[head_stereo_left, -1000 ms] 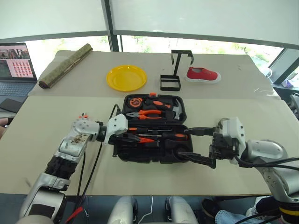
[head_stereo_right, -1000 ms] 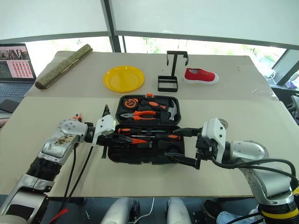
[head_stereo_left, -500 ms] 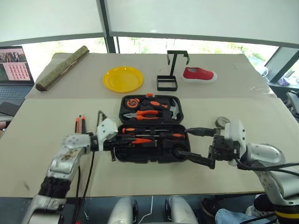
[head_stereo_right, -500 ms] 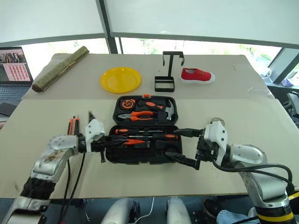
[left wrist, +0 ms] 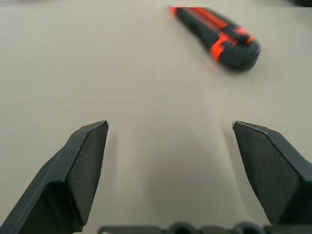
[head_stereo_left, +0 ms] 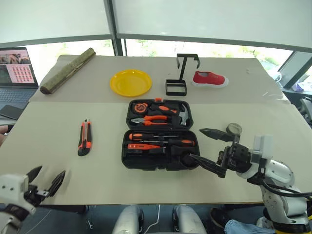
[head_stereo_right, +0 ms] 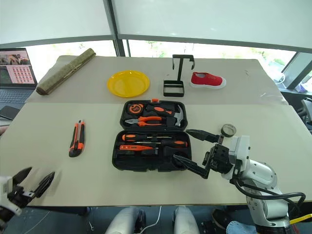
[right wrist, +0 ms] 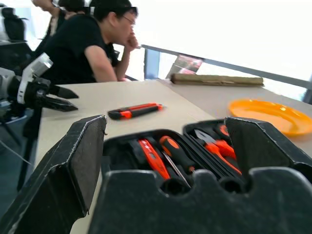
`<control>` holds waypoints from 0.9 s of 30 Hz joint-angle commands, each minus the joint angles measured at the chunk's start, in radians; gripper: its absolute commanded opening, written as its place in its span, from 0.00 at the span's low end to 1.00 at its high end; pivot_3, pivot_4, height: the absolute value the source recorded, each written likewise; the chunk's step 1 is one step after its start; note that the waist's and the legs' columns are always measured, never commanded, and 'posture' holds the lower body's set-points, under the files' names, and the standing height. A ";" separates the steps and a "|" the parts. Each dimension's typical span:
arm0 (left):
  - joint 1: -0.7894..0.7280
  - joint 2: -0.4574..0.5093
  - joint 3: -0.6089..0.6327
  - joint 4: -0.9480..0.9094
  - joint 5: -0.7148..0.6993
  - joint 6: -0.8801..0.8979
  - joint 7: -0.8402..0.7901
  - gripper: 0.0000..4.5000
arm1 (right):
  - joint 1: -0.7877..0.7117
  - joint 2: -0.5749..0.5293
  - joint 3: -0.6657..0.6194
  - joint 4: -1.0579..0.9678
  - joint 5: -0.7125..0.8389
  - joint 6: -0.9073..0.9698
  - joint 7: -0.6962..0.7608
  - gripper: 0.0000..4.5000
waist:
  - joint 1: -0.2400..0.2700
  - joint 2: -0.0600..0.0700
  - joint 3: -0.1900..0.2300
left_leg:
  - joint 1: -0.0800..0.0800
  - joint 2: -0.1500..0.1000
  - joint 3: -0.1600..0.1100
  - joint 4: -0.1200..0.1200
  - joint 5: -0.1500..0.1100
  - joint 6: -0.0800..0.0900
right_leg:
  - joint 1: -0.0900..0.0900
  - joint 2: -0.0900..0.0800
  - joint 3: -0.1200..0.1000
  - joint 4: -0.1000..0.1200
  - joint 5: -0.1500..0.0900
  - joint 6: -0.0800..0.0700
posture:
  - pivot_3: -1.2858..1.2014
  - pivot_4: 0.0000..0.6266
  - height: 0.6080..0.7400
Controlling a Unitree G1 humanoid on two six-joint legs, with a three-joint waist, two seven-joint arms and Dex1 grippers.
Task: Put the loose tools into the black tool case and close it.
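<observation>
Left eye view: the black tool case (head_stereo_left: 159,134) is seen lying open at the centre of the frame on the table (head_stereo_left: 58,122). In its far half, an orange tape measure, the orange-handled pliers (head_stereo_left: 153,118) and a hammer (head_stereo_left: 183,114) are seated in moulded slots. In its near half, two black-and-orange-handled screwdrivers (head_stereo_left: 161,140) and a slim orange tester screwdriver (head_stereo_left: 143,146) are laid side by side. The orange-and-black utility knife (head_stereo_left: 84,137) is found on the bare table, left of the case and well apart from it. A small grey tape roll (head_stereo_left: 233,129) is seen right of the case, near the right gripper (head_stereo_left: 207,146). That gripper is held at the case's near right corner with its two fingers spread wide and nothing between them; whether the lower finger touches the case cannot be told. The left gripper (head_stereo_left: 45,180) is seen at the lower left of the frame, over the table's near edge, also spread apart and empty. In the left wrist view, the knife lies beyond the parted fingers (left wrist: 83,165). At the top of the frame, a yellow plate (head_stereo_left: 131,82) holds nothing, with a black wire stand (head_stereo_left: 179,80) and a red shoe (head_stereo_left: 211,78) to its right and a bamboo roll (head_stereo_left: 67,69) to its left. A laptop (head_stereo_left: 15,68) is seen at the left edge.
</observation>
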 commanded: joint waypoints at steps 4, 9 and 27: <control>-0.134 0.067 -0.078 -0.220 -0.099 0.321 0.209 0.98 | 0.005 -0.015 -0.011 -0.013 -0.003 -0.069 0.040 1.00 | 0.003 -0.003 -0.002 | 0.001 0.000 0.000 0.000 0.000 0.000 | 0.001 0.000 0.001 0.000 0.000 0.000 | 0.52 0.24 1.00; -0.473 0.065 -0.200 -0.288 -0.106 0.728 0.562 0.98 | -0.008 -0.025 -0.005 -0.009 0.007 -0.064 0.046 1.00 | -0.001 -0.004 -0.002 | 0.004 0.000 -0.002 0.000 0.001 -0.001 | 0.009 0.002 0.000 0.002 0.001 0.000 | 0.52 0.24 1.00; -0.723 -0.021 -0.384 -0.079 0.115 0.868 0.757 0.59 | -0.053 -0.014 0.027 0.002 -0.002 -0.062 0.010 1.00 | -0.008 -0.004 -0.002 | 0.012 -0.001 -0.002 -0.003 -0.001 -0.004 | 0.015 0.003 0.002 0.001 0.000 -0.002 | 0.52 0.24 1.00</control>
